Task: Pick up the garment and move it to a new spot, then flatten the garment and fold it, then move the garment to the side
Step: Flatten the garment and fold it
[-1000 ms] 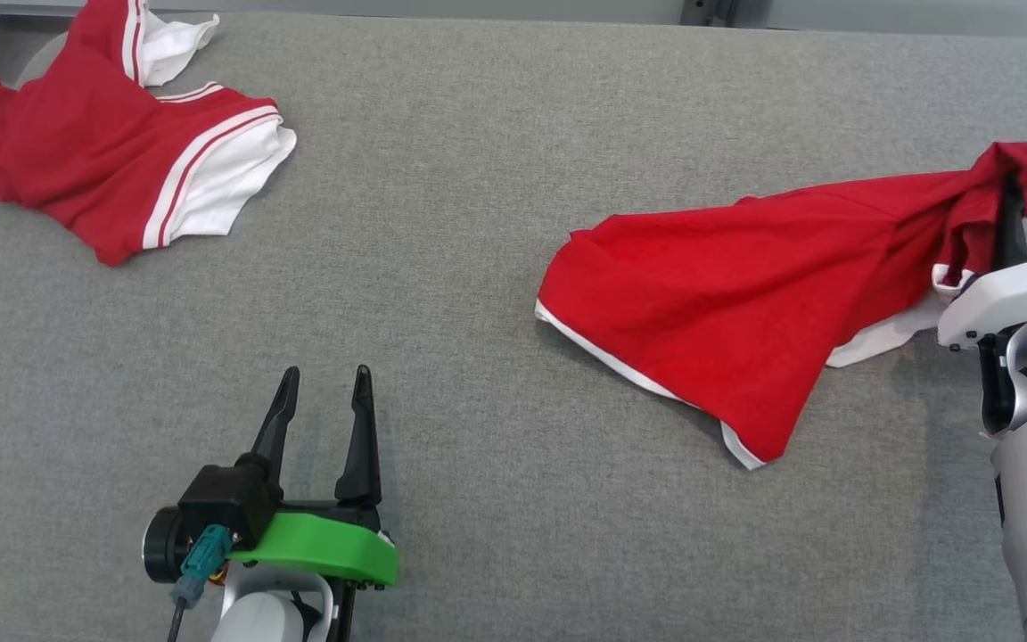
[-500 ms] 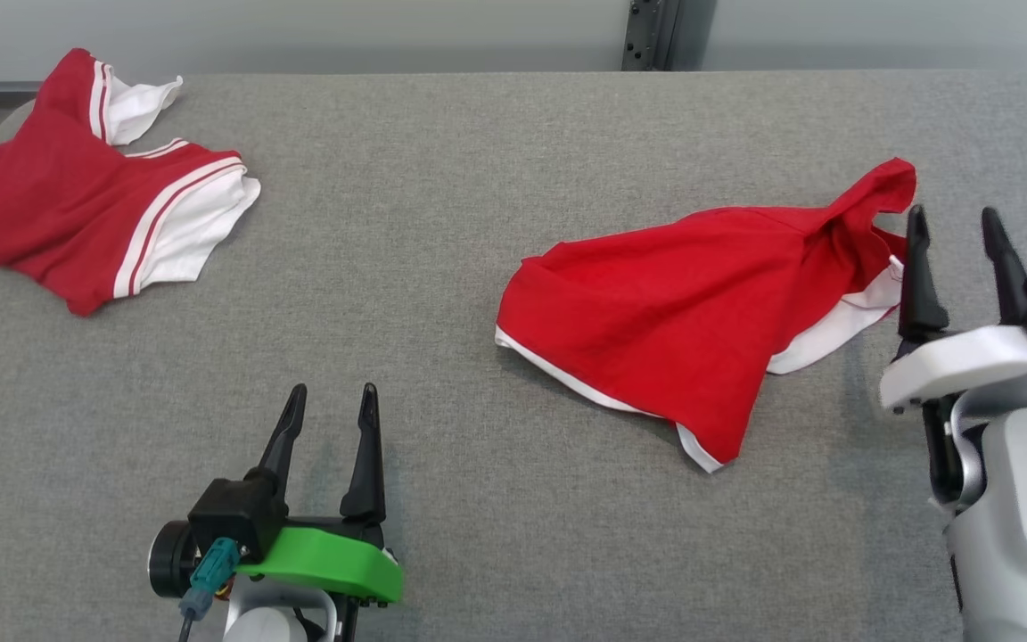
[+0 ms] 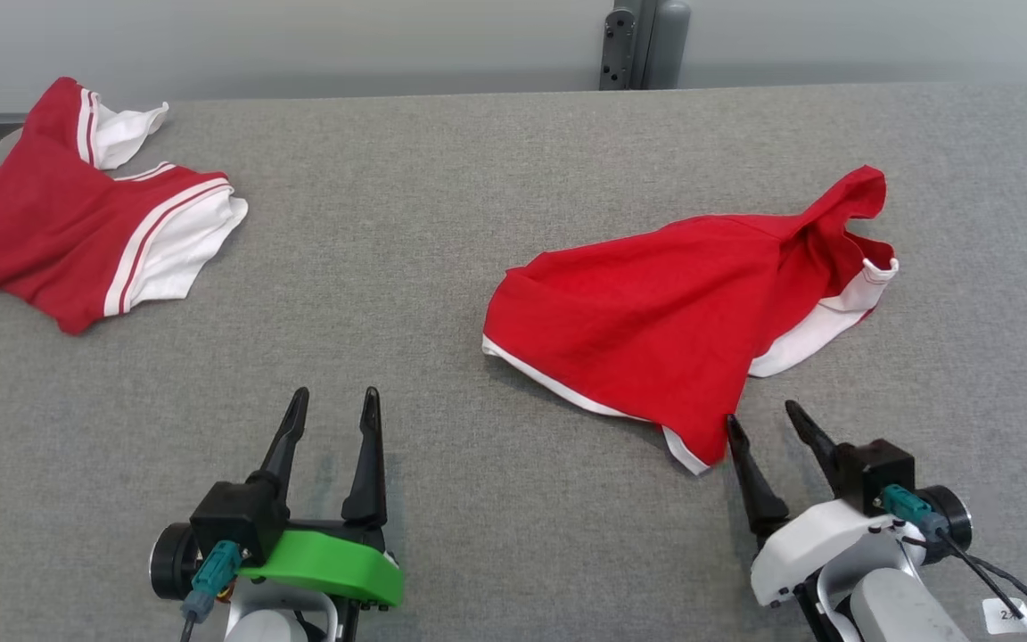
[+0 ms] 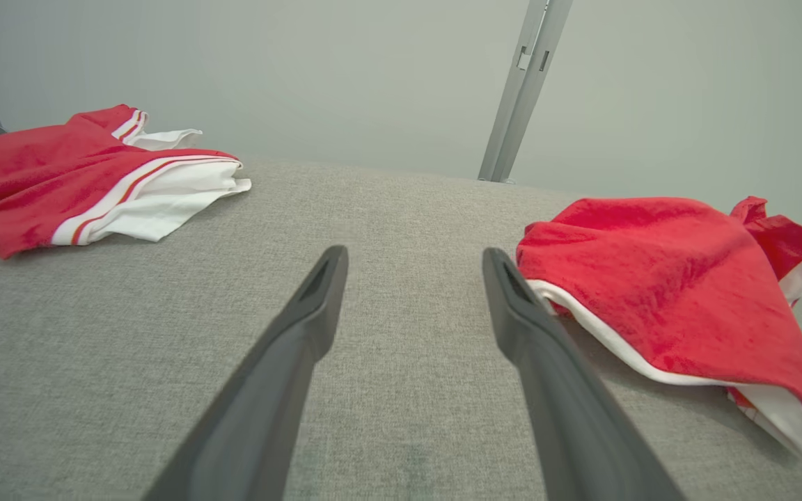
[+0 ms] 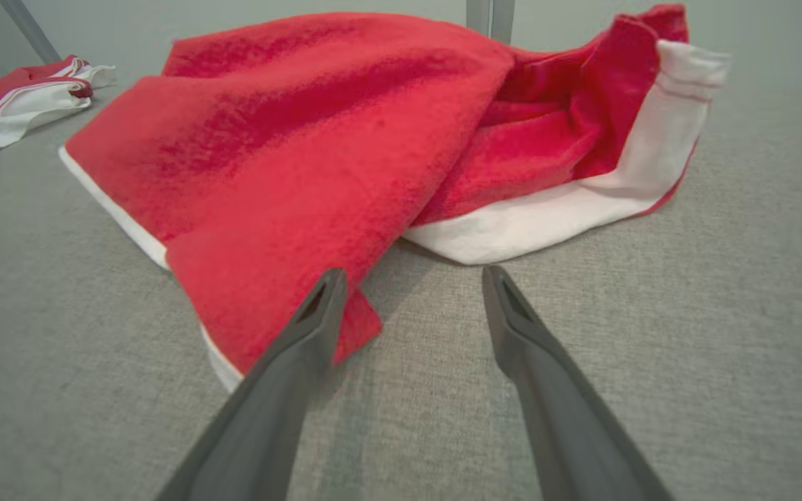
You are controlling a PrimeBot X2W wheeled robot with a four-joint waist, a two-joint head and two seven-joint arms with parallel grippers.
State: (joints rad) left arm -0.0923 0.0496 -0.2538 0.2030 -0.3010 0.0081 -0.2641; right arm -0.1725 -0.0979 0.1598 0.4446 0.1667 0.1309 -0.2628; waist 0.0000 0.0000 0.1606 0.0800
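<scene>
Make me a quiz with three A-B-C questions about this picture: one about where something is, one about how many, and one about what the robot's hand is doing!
1. Where on the grey table does the striped garment lie?
A. far left corner
B. middle
C. far right corner

2. How many garments are on the table?
A. one
B. two
C. four

3. What is the right gripper doing?
A. squeezing cloth
B. open, by the near corner of the red garment
C. lifting a box

Answers: A, it lies at the head view's upper left; B, two red-and-white pieces show; B, its fingers are spread with bare table between them.
</scene>
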